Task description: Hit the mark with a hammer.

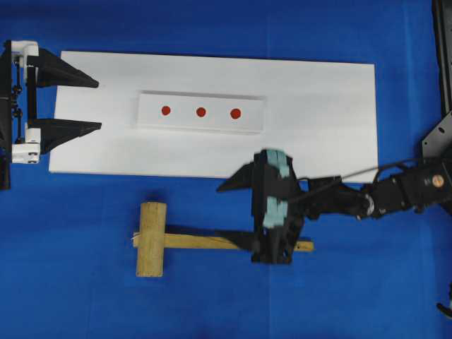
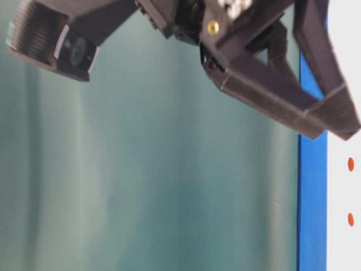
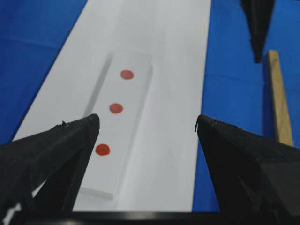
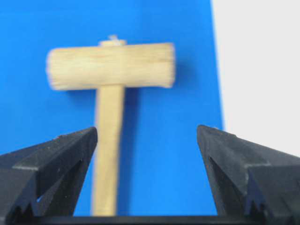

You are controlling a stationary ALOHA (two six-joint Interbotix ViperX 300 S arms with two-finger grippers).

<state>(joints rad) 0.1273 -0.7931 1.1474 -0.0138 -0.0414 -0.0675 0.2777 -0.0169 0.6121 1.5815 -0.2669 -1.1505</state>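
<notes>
The light-wood hammer lies flat on the blue cloth in front of the white board, its head (image 1: 152,239) to the left and its handle (image 1: 212,241) pointing right. My right gripper (image 1: 227,214) is open well above the handle. In the right wrist view the handle (image 4: 108,154) runs between the jaws, close to the left finger, with the head (image 4: 110,65) ahead of my right gripper (image 4: 146,133). Three red marks (image 1: 201,111) sit in a row on a small white plate (image 1: 251,113). My left gripper (image 1: 99,104) is open and empty at the board's left end, and in its own view (image 3: 146,123) it faces the marks (image 3: 116,108).
The white board (image 1: 318,127) lies across the blue cloth, with the marked plate on its middle. The left wrist view shows the hammer handle (image 3: 279,98) at its right edge. Black arm parts (image 2: 254,73) fill the top of the table-level view, with two red marks (image 2: 351,164) at its right edge.
</notes>
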